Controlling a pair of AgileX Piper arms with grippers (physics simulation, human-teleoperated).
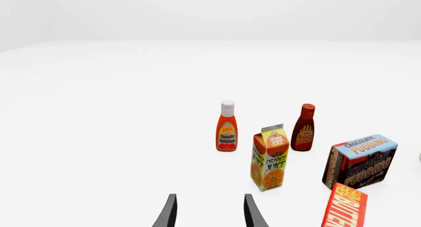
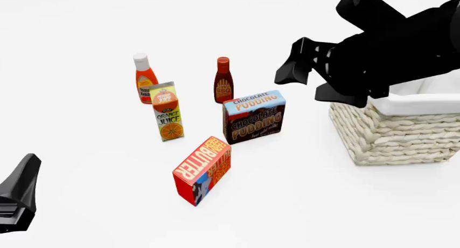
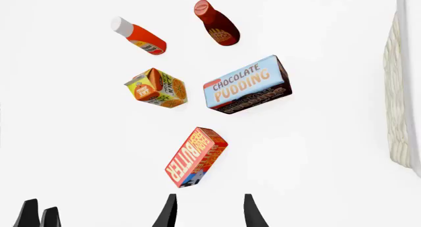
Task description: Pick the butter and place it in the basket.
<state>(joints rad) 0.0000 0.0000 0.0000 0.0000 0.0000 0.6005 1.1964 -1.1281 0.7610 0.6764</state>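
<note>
While the butter (image 2: 202, 170) stands on its long edge at the lower centre of the front view, its red top face shows large pale "BUTTER" lettering, with an orange side panel and a blue patch near its low corner. It sits apart from the chocolate pudding box (image 2: 253, 118) just above it. The basket (image 2: 395, 132) is at the right edge. The right gripper (image 3: 208, 211) hangs high to the right of the butter with fingers spread and nothing between them; the left gripper (image 1: 209, 212) is likewise spread, holding nothing.
</note>
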